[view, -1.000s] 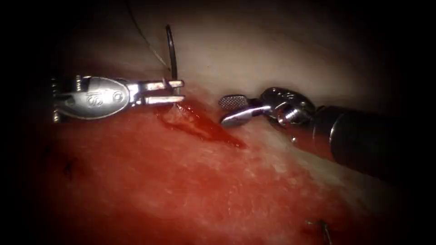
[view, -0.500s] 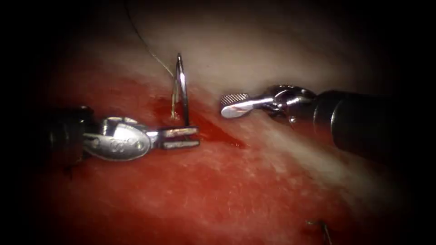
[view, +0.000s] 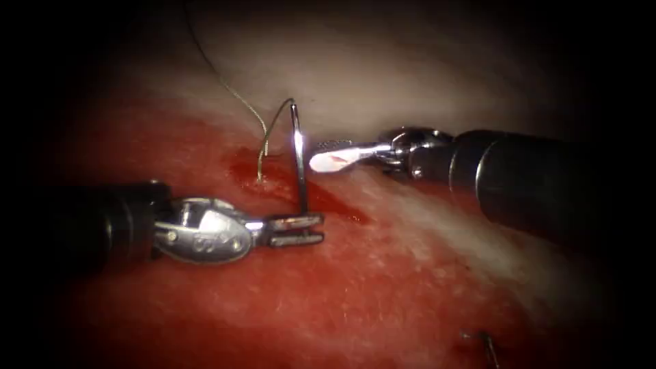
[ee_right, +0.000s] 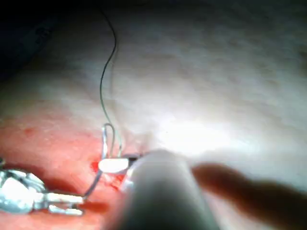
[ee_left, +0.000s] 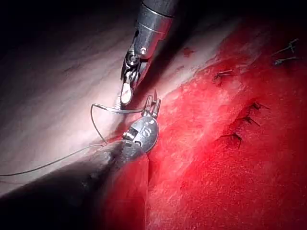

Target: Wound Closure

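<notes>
The left tool (view: 294, 229) grips the needle (view: 298, 164) near one end, clear of the tissue (view: 383, 287), over the cut (view: 321, 198). The right tool (view: 335, 156), empty, jaws nearly closed, nears its shaft. A square, firm grip suits any handover.

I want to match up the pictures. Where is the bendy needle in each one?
Endoscope view: the needle stands up from the left tool, which grips its lower end, over the cut.
Left wrist view: the needle lies between the left tool and the right tool.
Right wrist view: the needle curves up beside the thread.
Shared landmark: the left tool's silver jaws.
</notes>
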`<move>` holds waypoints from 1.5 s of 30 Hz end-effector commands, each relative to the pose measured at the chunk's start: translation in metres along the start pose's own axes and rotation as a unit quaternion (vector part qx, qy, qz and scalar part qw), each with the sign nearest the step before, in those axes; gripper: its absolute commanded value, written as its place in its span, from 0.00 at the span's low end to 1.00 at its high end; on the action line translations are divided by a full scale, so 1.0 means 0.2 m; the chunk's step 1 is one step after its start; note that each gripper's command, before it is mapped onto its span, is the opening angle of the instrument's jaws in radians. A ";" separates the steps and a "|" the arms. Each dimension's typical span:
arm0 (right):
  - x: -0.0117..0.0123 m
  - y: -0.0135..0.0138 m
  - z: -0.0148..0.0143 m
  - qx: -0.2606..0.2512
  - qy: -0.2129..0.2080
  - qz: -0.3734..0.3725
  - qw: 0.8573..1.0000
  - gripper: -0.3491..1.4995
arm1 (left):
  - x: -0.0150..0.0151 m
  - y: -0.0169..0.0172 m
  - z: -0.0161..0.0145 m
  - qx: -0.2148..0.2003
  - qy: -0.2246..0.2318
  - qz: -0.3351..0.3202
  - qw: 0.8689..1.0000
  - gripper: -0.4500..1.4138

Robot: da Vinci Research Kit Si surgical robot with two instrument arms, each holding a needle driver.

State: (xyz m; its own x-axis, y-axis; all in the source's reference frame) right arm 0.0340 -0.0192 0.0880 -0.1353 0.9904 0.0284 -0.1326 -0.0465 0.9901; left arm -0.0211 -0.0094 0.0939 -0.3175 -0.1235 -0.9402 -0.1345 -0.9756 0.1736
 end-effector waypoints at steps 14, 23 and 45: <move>-0.004 -0.003 0.017 0.014 -0.007 0.009 1.000 0.71 | 0.002 0.005 0.005 -0.014 0.004 0.004 1.000 0.00; -0.007 -0.004 0.018 0.003 -0.034 0.031 0.999 0.00 | 0.002 0.005 0.005 -0.019 0.004 0.004 1.000 0.00; 0.007 0.005 0.017 -0.007 0.077 -0.200 0.977 0.00 | 0.014 -0.005 -0.025 -0.144 -0.020 -0.288 0.947 0.49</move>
State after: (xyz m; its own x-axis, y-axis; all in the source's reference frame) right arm 0.0363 -0.0174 0.0888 -0.2104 0.8876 -0.4097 -0.2220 0.3647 0.9043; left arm -0.0162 -0.0095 0.0890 -0.3144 0.4642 -0.8281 -0.0393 -0.8779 -0.4772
